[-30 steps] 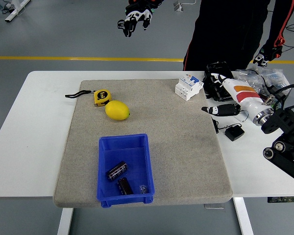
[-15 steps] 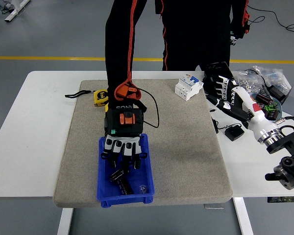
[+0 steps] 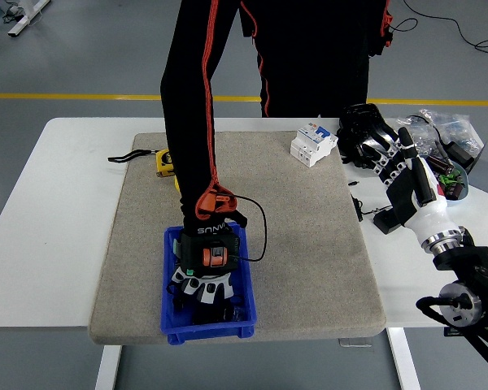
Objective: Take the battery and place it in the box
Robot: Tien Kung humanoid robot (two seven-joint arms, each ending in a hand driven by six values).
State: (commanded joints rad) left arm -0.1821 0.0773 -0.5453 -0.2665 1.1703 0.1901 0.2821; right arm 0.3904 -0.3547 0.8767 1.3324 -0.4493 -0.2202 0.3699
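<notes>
While the person at the far side leans over the worktop [image 3: 57, 211], their gloved hand [image 3: 202, 286] now sits deep inside the blue box [image 3: 170, 280] at the near middle of the grey mat [image 3: 301, 244], lower than half a second ago, when it hovered at the box's far rim, and a second ago it was up and away past the far edge. Two dark batteries lay in the box then; now the glove covers most of its floor, and only a dark shape [image 3: 225, 312] just right of the fingers may be one of them, so I cannot tell whether the person is taking them out or only shifting them. The right robot hand [image 3: 386, 162] has meanwhile swung up at the right side of the worktop, fingers spread wide and holding nothing, near the black pouch [image 3: 356, 130] and the white breaker [image 3: 313, 145]. No left robot hand shows. If the batteries are being removed, the box stands to be emptied for another pick; otherwise they lie where the task wants them.
</notes>
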